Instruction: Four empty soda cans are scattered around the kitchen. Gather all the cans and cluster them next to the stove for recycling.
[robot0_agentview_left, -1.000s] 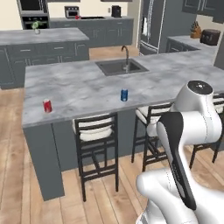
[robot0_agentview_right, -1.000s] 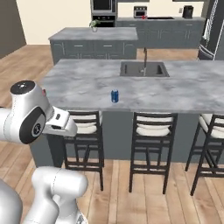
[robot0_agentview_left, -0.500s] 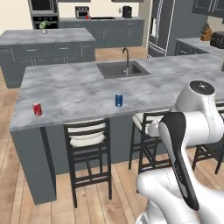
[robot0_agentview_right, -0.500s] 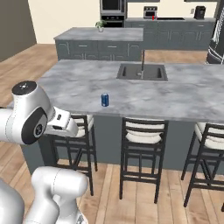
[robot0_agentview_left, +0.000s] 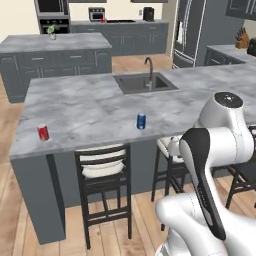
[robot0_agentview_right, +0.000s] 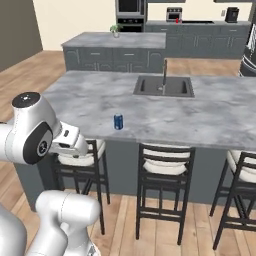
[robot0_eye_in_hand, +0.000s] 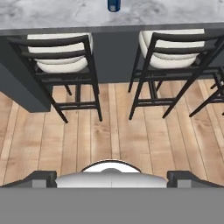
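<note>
blue can (robot0_agentview_left: 141, 121): upright near the island's front edge, above the gap between two stools; likely light, thin-walled, smooth, easy to dent or tip. Best taken round the mid-body, squeezed gently.
red can (robot0_agentview_left: 43, 132): upright at the island's left front corner, well apart from the blue one; probably same handling.
island (robot0_agentview_left: 90, 107): grey marble top, sink (robot0_agentview_left: 144, 82) set in further back.
stools (robot0_agentview_right: 162, 167): dark frames, pale seats, tucked under the front edge.
stove (robot0_agentview_left: 120, 21): apparently the dark patch on the far back counter, too small to make out; well apart from both cans.
gripper: jaws spread wide, holding nothing; tips hard to make out in the hand view.
left base view: takes in both cans.
right base view: blue can (robot0_agentview_right: 118, 121) seen, sink beyond it.
hand view: blue can (robot0_eye_in_hand: 114, 5) cut by the top edge, wooden floor (robot0_eye_in_hand: 109, 131) below.
</note>
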